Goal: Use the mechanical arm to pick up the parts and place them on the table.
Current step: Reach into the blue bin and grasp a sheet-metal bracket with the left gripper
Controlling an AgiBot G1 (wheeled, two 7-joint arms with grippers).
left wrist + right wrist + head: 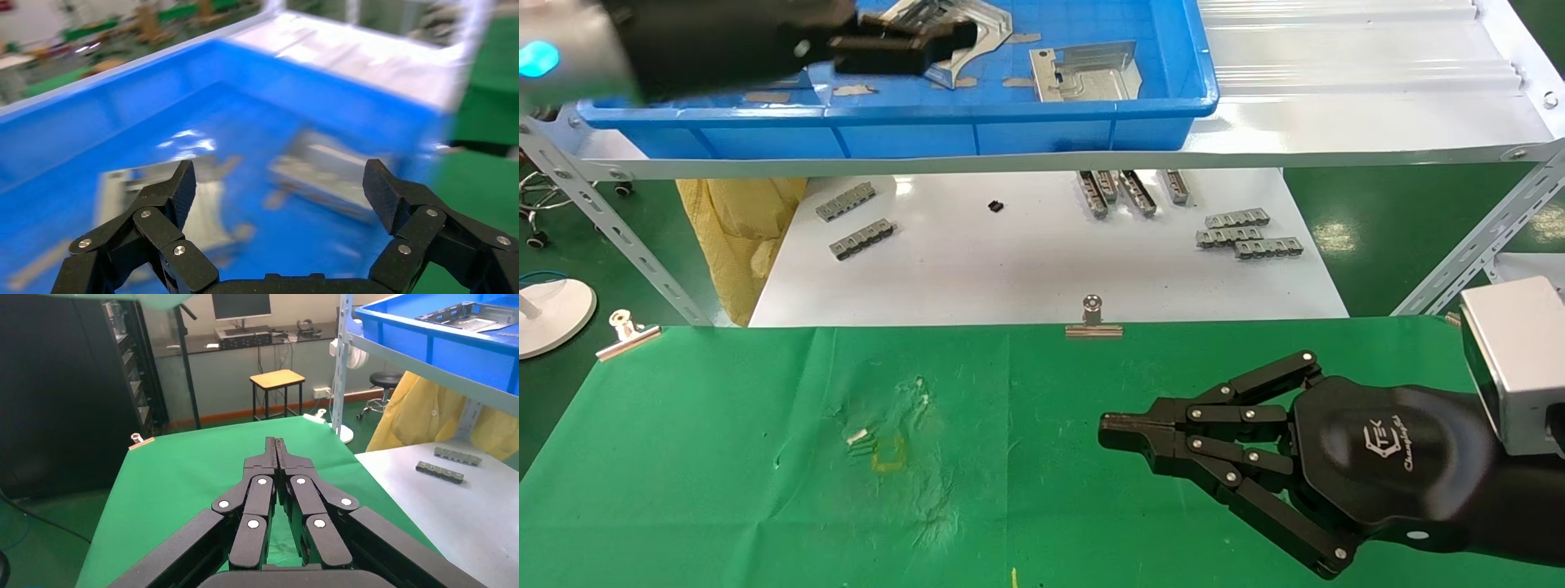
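We see two parts in the blue tray (1009,122) on the far shelf: one part (1084,73) lies flat toward the tray's right side, and another part (977,33) lies to its left, partly hidden behind our left gripper (928,47). In the left wrist view both plates show blurred on the tray floor, one (324,174) between the fingers and one (122,196) beside the near finger. The left gripper hangs over the tray with its jaws spread wide and nothing between them. Our right gripper (1120,433) hovers over the near right part of the table (723,490), its fingers pressed together and empty, pointing left. The green cloth is wrinkled near its middle, with a yellowish mark (888,457) there. Beyond the table's far edge, where a metal clip (1093,318) holds the cloth, lies a white board (1042,269) under the shelf. On it rest small grey notched bars (1249,237) at the right, more bars (1132,192) at the far middle, and two bars (854,220) at the left.
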